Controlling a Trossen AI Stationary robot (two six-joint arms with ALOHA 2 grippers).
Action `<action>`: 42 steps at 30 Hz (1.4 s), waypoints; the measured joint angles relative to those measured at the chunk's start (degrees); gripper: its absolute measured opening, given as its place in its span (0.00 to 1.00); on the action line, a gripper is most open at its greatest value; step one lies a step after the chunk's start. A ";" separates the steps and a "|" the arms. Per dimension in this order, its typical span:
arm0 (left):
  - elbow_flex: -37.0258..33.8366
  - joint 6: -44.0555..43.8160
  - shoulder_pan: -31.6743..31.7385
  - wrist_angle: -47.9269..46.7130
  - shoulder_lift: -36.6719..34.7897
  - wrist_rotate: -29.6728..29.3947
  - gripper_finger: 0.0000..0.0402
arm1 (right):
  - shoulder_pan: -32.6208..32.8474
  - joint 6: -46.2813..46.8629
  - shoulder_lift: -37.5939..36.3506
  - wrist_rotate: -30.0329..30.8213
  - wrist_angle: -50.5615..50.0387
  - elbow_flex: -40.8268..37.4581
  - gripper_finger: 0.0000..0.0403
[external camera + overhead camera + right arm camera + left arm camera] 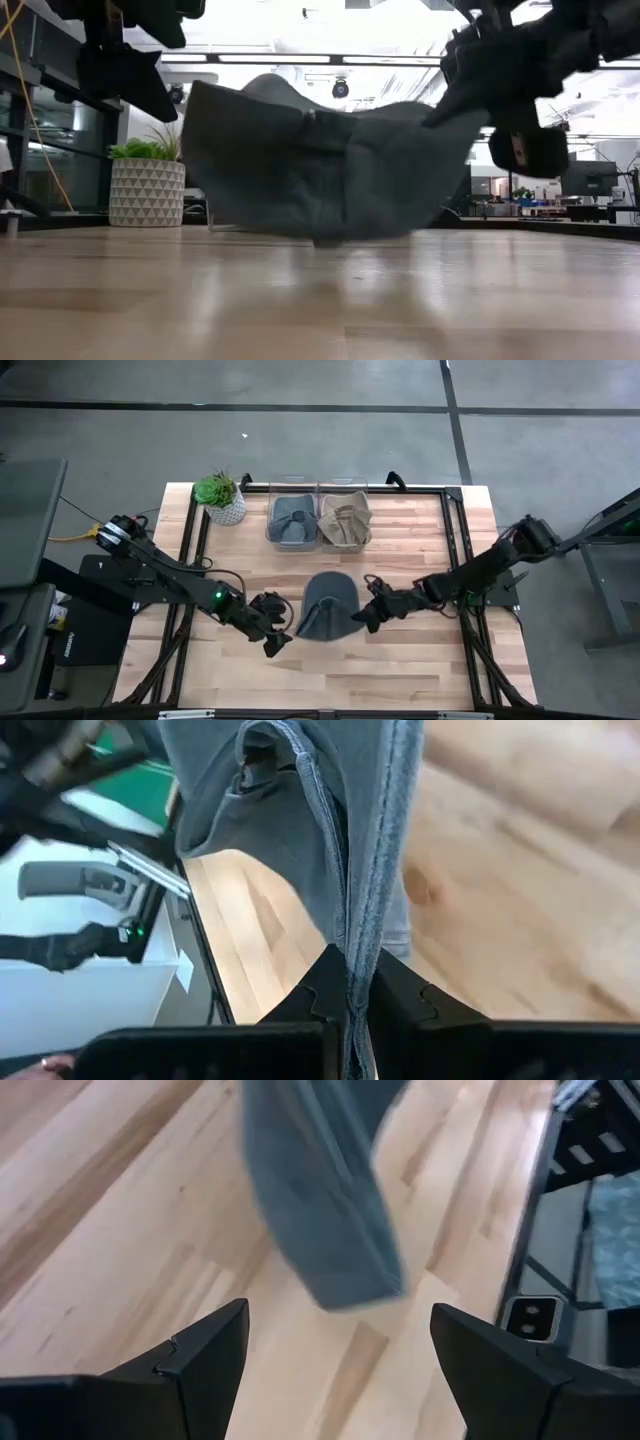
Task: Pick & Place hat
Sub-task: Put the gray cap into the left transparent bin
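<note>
a light wooden table [400, 650] carries everything. a potted plant [222, 498] stands at its far left corner. just right of the plant sit two clear bins [318, 518], side by side. nearer than the bins, a grey hat [328, 606] hangs in the air over mid-table.

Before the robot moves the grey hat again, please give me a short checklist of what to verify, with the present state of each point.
1. Right gripper shut on the grey hat: ok, its edge is pinched between the fingers.
2. Left gripper open and off the hat: ok, nothing between its fingers.
3. Hat lifted clear of the table: ok; in the low view its lower edge hangs above the wood.
4. Free bin for the hat: not ok; the left bin holds a grey hat, the right bin a tan one.
</note>
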 joint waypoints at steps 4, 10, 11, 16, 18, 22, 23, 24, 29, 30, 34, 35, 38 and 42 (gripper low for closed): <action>0.00 -0.10 0.00 0.42 0.00 0.70 0.73 | -2.09 -1.80 -4.24 -0.12 -4.54 0.00 0.04; 0.00 3.08 0.00 0.83 0.00 -1.66 0.73 | -4.77 -4.09 -8.96 -0.61 -8.28 0.00 0.04; 0.00 4.59 0.00 1.25 0.00 -2.53 0.73 | -5.21 -4.37 -9.44 -0.66 -8.75 0.00 0.04; 0.00 16.71 0.02 6.79 0.00 -9.48 0.73 | -7.29 -6.22 -10.67 -1.18 -8.42 0.00 0.04; 0.00 20.12 0.02 7.90 0.00 -13.01 0.73 | -7.93 -6.91 -10.77 -1.58 -8.20 0.00 0.04; 0.00 22.73 0.04 8.27 0.00 -17.04 0.73 | -8.93 -8.20 -10.74 -2.71 -6.63 0.00 0.04; 0.00 22.84 0.04 8.19 0.00 -17.70 0.73 | -9.28 -8.54 -10.76 -3.01 -6.40 0.00 0.04; 0.00 22.84 0.04 8.14 0.00 -18.04 0.73 | -9.63 -8.87 -10.74 -3.36 -6.29 0.00 0.04; 0.00 22.87 0.04 8.28 0.71 -21.18 0.73 | -11.13 -10.29 -10.74 -5.24 -4.02 0.00 0.04; 0.00 22.99 0.04 8.22 0.96 -21.70 0.73 | -11.37 -10.44 -10.75 -5.71 -3.49 0.00 0.04; 0.01 23.07 0.04 9.27 1.49 -22.53 0.73 | -11.97 -10.65 -10.74 -6.91 -2.38 0.00 0.04; 0.02 23.27 0.04 9.62 1.73 -23.06 0.73 | -11.98 -10.67 -10.74 -7.08 -2.38 0.00 0.04; 0.00 24.51 0.04 10.36 2.05 -26.12 0.73 | -11.98 -10.67 -10.74 -7.60 -1.96 0.00 0.04; 0.00 24.54 0.86 10.39 2.08 -28.48 0.73 | -11.98 -10.67 -10.74 -9.05 0.26 0.00 0.04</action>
